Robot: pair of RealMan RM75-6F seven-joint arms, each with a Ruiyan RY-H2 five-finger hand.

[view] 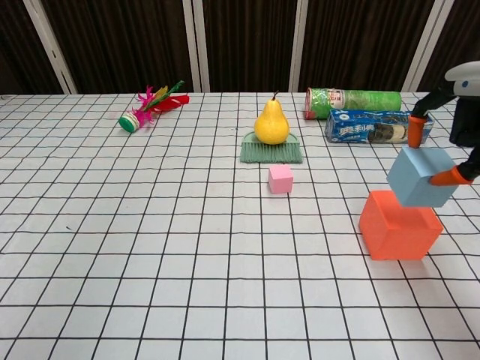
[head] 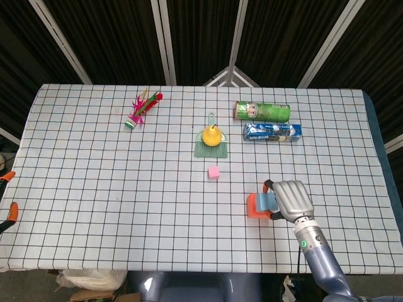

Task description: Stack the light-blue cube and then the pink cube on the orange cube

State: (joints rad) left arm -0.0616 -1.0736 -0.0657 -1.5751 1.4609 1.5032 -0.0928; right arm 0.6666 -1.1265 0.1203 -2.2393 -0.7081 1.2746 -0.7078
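Observation:
My right hand [head: 291, 199] grips the light-blue cube [view: 420, 177], pinched between orange-tipped fingers [view: 451, 176]. The cube hangs tilted right over the orange cube [view: 397, 225]; I cannot tell if the two touch. In the head view the light-blue cube [head: 267, 201] covers the right part of the orange cube [head: 254, 206]. The small pink cube [view: 280, 178] sits on the cloth to the left, also seen from above as the pink cube [head: 214, 172]. My left hand shows only at the left edge of the head view.
A pear on a green brush [view: 271, 146] lies behind the pink cube. A green can [view: 351, 100] and a blue biscuit pack [view: 373, 126] lie at the back right. A feathered shuttlecock [view: 150, 106] lies at the back left.

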